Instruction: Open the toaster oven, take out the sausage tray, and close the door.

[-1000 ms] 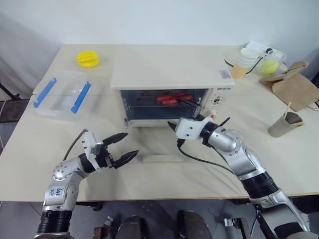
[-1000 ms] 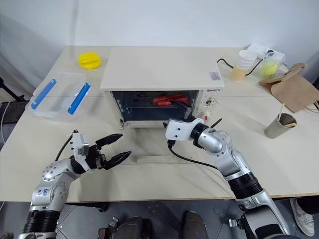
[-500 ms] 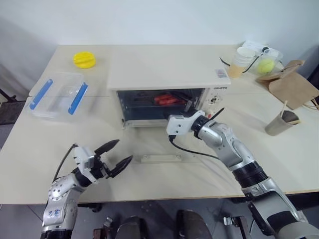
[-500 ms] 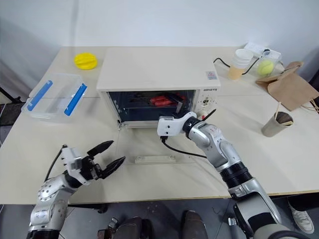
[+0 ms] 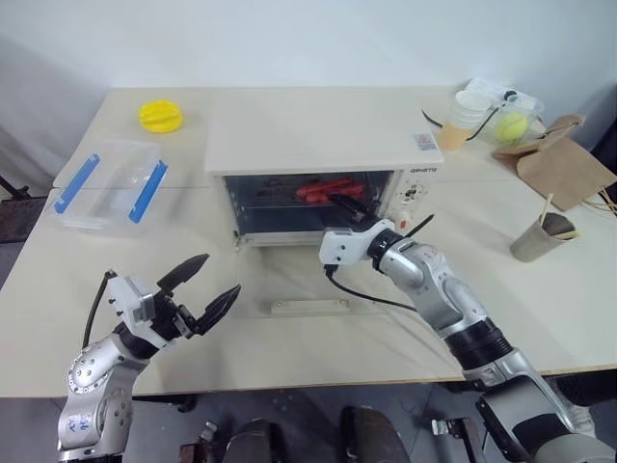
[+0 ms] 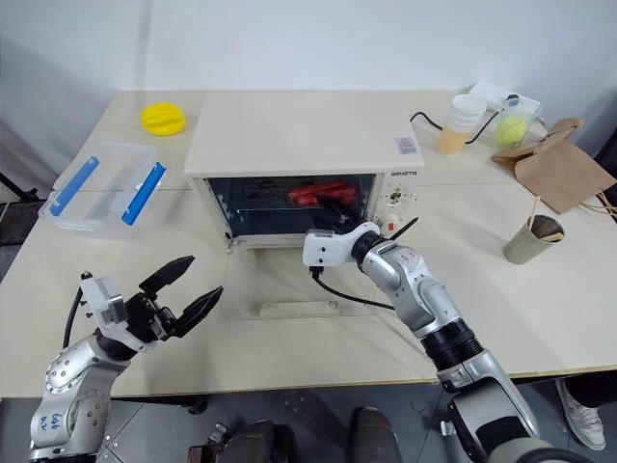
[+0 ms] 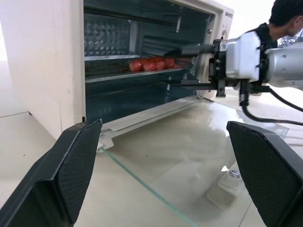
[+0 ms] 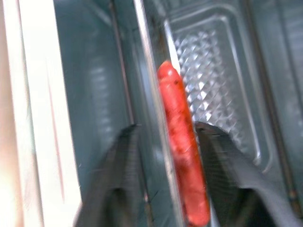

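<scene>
Already the glass front door with its cream-white frame (image 5: 308,280) lies folded down flat on the pale wooden desk (image 5: 540,309) in the head views, so the opening step is done and the tray pull is in hand. The cream-white boxy toaster oven (image 5: 323,145) stands mid-desk; inside, on the upper shelf, rests the ribbed silver sausage tray (image 5: 289,196) with its red sausages. The right end effector (image 5: 347,204) reaches into the oven mouth at the tray's right end. The left end effector (image 5: 198,289) hangs spread wide and empty over the desk, well apart from the oven.

From the left wrist view, the tray (image 7: 118,72) sits inside on its rack, and the right end effector's (image 7: 182,66) black fingers straddle its near edge.

From the right wrist view, blurred as it is, the fingers (image 8: 215,156) seem to bracket the tray rim and one sausage (image 8: 182,142), narrowed but perhaps not yet clamped.

Next, I judge, comes a firm pinch on the rim, then a level, straight pull outward.
</scene>
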Controlling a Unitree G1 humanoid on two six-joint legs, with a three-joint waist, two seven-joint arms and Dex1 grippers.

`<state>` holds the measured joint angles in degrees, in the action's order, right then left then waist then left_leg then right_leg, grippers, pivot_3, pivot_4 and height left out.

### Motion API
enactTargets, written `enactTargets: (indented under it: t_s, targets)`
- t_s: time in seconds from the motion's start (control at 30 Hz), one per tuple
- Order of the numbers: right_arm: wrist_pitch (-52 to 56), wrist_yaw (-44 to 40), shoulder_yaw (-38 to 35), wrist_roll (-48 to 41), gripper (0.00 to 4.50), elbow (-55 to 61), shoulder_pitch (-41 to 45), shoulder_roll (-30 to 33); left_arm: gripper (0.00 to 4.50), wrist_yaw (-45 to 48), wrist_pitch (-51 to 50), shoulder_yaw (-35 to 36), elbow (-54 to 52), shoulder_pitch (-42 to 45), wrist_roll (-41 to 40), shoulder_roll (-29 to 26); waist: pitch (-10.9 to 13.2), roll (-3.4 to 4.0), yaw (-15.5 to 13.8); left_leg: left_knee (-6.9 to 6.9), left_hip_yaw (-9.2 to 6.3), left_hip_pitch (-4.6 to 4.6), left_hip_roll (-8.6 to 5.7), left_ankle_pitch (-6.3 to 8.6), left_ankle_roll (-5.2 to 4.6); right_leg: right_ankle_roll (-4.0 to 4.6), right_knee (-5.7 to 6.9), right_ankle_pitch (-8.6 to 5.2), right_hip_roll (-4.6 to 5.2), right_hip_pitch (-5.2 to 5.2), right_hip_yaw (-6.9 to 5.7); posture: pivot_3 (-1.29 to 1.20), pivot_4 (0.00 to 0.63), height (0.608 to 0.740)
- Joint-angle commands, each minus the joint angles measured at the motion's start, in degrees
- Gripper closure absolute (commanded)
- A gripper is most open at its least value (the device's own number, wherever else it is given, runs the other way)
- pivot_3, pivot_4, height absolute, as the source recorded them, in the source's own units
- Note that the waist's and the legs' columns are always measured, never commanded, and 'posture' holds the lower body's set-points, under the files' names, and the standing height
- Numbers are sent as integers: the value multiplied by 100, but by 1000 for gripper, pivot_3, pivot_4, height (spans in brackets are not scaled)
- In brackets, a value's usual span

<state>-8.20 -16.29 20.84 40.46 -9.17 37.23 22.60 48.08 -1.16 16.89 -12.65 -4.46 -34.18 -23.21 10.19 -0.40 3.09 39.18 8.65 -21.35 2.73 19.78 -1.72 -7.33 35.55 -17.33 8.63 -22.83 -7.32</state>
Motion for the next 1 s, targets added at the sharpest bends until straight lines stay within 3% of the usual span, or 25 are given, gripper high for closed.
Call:
enactTargets:
  t_s: [0.03, 0.6, 0.73, 1.0]
  targets:
    - [144, -22, -14, 6, 3711, 122, 28, -40, 0, 44, -16, -14, -159, 77, -98, -75, 0, 0, 2, 0, 0, 0, 0, 0, 0, 0, 0, 0, 0, 0, 0, 0, 150, 740]
    - [608, -54, 161, 97, 3711, -250, 506, -345, 0, 101, -95, -134, -28, 344, -44, -97, 0, 0, 9, -2, -1, -1, -1, 0, 3, 2, 0, -1, 0, 0, -1, 0, 150, 740]
    - [514, 3, 164, 111, 4489, -256, 526, -324, 0, 105, -89, -162, -7, 398, -29, -98, -2, -3, 9, -2, -1, -1, 0, 0, 3, 2, 0, -1, -1, 0, -2, 0, 150, 740]
    - [324, 46, 84, 88, 4489, -154, 641, -241, 0, 193, -199, -330, 118, 721, -22, -134, -4, -7, 10, -2, -2, -1, 1, 0, 3, 2, 0, -1, -3, 0, -4, 0, 150, 740]
